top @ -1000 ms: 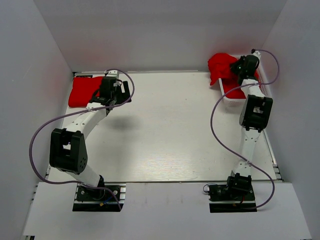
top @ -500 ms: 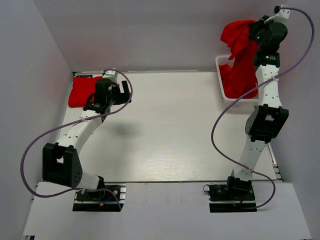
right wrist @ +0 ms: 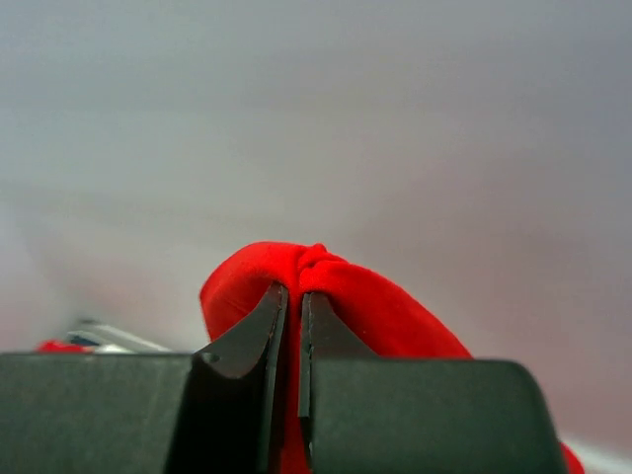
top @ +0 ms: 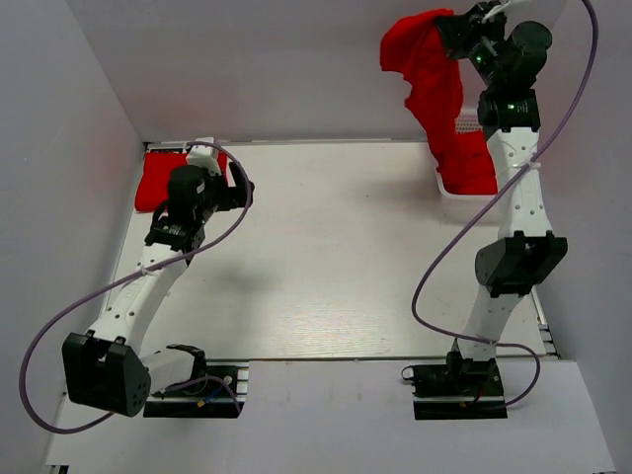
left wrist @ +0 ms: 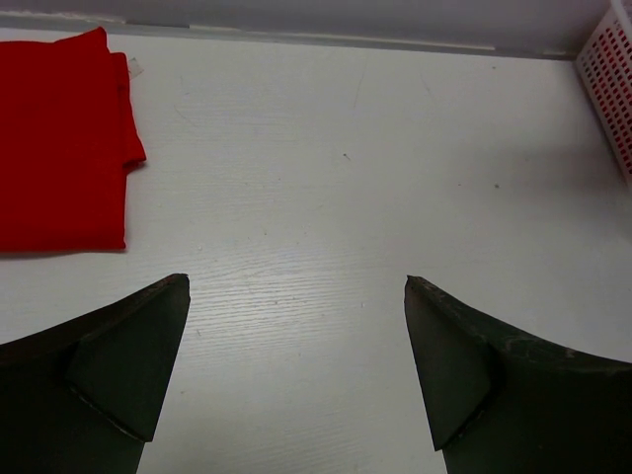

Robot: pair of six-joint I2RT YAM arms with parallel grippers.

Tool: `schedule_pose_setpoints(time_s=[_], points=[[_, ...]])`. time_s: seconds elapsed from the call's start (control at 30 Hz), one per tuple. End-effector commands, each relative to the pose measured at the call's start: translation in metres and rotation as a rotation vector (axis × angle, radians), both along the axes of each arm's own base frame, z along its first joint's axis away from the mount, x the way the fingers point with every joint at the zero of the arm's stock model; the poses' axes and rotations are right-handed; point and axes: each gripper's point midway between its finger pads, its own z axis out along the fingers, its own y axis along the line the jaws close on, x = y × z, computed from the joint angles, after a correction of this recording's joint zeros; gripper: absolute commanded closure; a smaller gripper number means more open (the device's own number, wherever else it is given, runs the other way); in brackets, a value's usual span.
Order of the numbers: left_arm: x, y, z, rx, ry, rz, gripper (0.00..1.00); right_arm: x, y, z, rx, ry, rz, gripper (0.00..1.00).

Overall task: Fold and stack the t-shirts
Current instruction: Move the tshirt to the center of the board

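Note:
My right gripper is shut on a red t-shirt and holds it high above the white basket at the back right; the shirt hangs down into the basket. In the right wrist view the cloth bunches over my closed fingertips. A folded red t-shirt lies flat at the back left of the table, also at the upper left of the left wrist view. My left gripper is open and empty above the table just right of that folded shirt.
The white basket's mesh wall shows at the right edge of the left wrist view. Grey walls enclose the table on the left, back and right. The white wood-grain tabletop spreads between the arms.
My right gripper has risen from the basket and swung left, lifting the red t-shirt high. My left arm has risen a little, its gripper still near the folded shirt.

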Motion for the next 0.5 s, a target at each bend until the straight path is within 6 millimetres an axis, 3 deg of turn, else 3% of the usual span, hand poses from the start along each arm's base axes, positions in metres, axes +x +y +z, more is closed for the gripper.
schedule_pose_setpoints(time_s=[0.0,0.07,0.1,0.2,0.3,0.4,0.47], points=[[-0.009,0.004,0.007,-0.004,-0.015,0.008,0.0,-0.09,0.044,0.106,-0.021,-0.319,0.175,1.0],[-0.014,0.005,0.018,-0.007,-0.028,0.008,0.0,-0.1,0.055,0.111,-0.011,-0.327,0.217,1.0],[-0.013,0.007,0.018,-0.012,-0.027,0.022,0.0,-0.11,0.07,0.112,-0.009,-0.327,0.271,1.0],[-0.018,0.012,0.021,-0.005,-0.029,0.046,0.0,-0.122,0.096,0.103,-0.041,-0.326,0.349,1.0],[-0.023,0.021,0.024,-0.012,-0.017,0.097,0.0,-0.118,0.115,0.078,-0.077,-0.269,0.386,1.0],[-0.029,0.029,0.017,-0.008,0.019,0.142,0.0,-0.111,0.128,0.032,-0.107,-0.178,0.389,1.0],[-0.034,0.032,0.01,-0.01,0.042,0.162,0.0,-0.102,0.136,-0.028,-0.13,-0.059,0.395,1.0]])
